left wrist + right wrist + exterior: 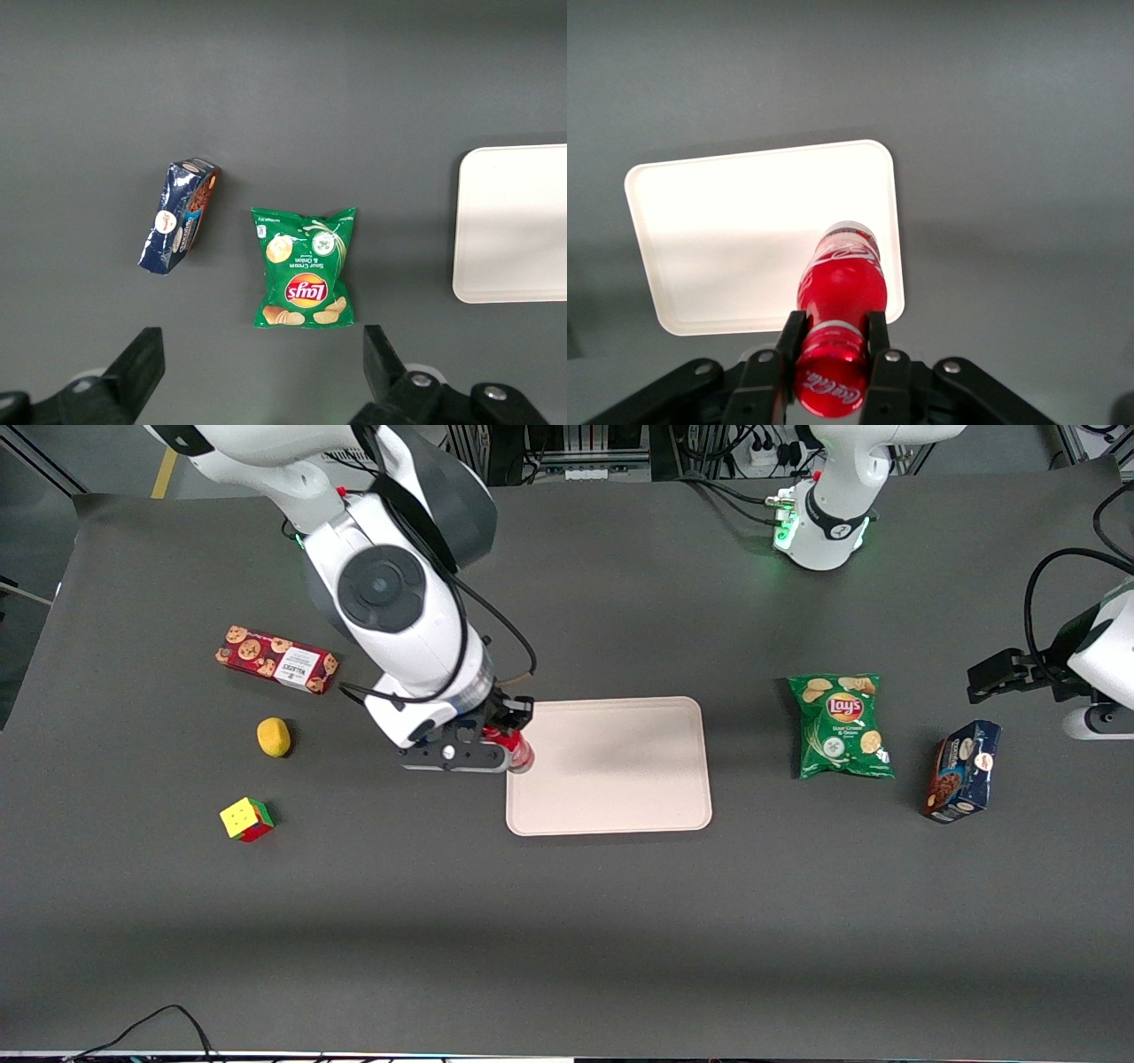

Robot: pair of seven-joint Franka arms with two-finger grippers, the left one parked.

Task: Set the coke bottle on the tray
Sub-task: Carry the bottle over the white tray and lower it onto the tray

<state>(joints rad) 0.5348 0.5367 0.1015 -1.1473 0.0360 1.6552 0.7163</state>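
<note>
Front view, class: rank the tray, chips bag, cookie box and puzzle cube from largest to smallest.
1. tray
2. chips bag
3. cookie box
4. puzzle cube

The gripper holds the coke bottle above the tray's edge.

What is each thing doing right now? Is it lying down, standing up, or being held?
Small red coke bottle: held in the claw, above the tray's edge.
Right arm's claw: shut on the bottle.
Pale pinkish-beige rectangular tray: flat, nothing on it.
Green chips bag: lying flat.
Dark blue snack box: lying down.
</note>
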